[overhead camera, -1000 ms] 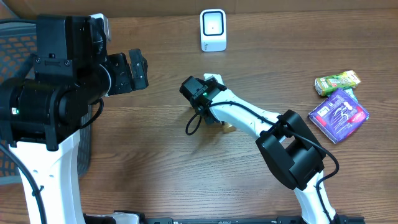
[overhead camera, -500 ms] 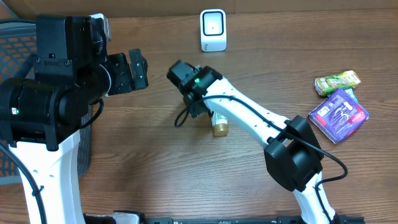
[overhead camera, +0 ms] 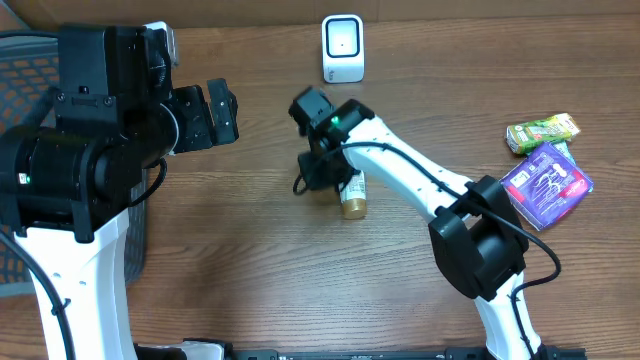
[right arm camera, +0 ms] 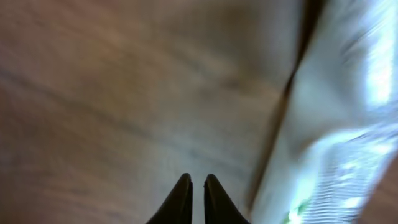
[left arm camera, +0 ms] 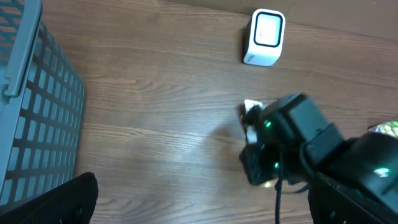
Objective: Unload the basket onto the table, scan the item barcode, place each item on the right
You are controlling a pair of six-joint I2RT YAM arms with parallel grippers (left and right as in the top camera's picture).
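Table [overhead camera: 250,260]: scanner [overhead camera: 343,48], bottle [overhead camera: 352,200], green packet [overhead camera: 541,133], purple packet [overhead camera: 545,183]

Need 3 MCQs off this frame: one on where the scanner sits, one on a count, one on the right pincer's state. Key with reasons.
1. Where is the white scanner?
A) far edge of the table, near the middle
B) left edge
C) near edge

2. How many packets lie on the right arm's side?
A) none
B) two
C) five

3. The right pincer is:
A) wide open
B) shut on the scanner
C) shut, holding nothing

Key:
1 A: the overhead view shows it standing at the far edge.
2 B: a green packet and a purple packet, nothing else there.
3 C: the right wrist view shows the fingertips together with nothing between them; the bottle lies on the wood beside the pincer.
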